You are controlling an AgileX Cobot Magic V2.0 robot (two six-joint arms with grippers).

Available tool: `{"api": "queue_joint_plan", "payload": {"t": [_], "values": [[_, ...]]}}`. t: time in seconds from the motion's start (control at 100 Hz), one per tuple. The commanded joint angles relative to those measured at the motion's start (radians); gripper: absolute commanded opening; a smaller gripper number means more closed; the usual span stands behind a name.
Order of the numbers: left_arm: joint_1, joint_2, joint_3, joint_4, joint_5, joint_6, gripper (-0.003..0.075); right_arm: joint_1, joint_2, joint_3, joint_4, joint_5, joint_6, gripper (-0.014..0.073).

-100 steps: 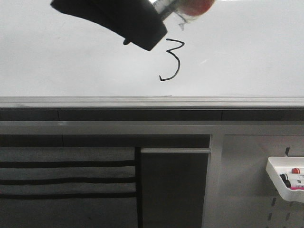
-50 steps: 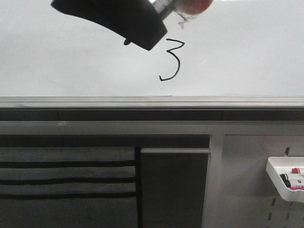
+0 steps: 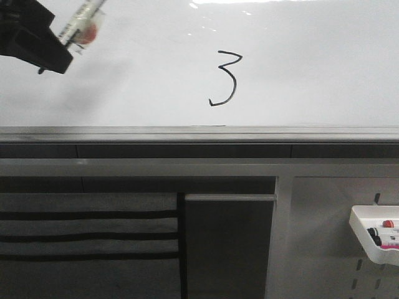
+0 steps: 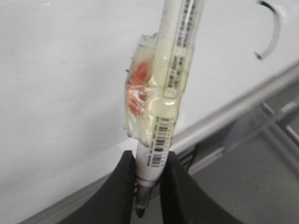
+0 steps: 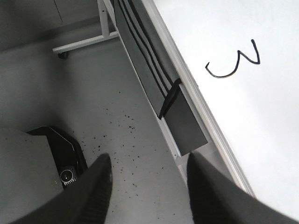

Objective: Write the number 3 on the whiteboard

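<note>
A black hand-drawn number 3 [image 3: 225, 79] stands on the whiteboard [image 3: 324, 68], a little above its grey ledge [image 3: 199, 132]. The digit also shows in the right wrist view [image 5: 233, 63], and its tail shows in the left wrist view [image 4: 269, 32]. My left gripper [image 3: 37, 37] is at the far upper left of the front view, away from the digit. It is shut on a white marker [image 4: 170, 79] with clear tape and an orange patch round it. My right gripper [image 5: 148, 161] is open and empty, over the floor beside the board's ledge.
A small white tray [image 3: 376, 235] with markers hangs on the pegboard at lower right. A dark panel [image 3: 227, 246] and a striped grey panel [image 3: 87, 237] sit under the ledge. A black base with a camera [image 5: 65, 161] shows on the speckled floor.
My left gripper with the marker has moved left, from just left of the digit's top to the far upper left. The digit is now fully uncovered.
</note>
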Motion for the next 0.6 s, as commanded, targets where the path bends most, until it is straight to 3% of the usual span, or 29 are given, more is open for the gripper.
{"api": "queue_joint_plan", "payload": {"t": [0.0,0.27,0.59], "values": [[0.042,0.007,-0.02,-0.085,-0.133,-0.015,-0.0018,-0.006,-0.021,-0.031,0.039,-0.024,0.004,0.033],[0.051,0.106,-0.022,-0.13,-0.237,-0.015,-0.0018,-0.006,-0.021,-0.031,0.043,-0.02,0.004,0.033],[0.051,0.114,-0.022,-0.178,-0.236,-0.015,-0.0001,-0.006,-0.021,-0.031,0.057,-0.013,0.01,0.033]]}}
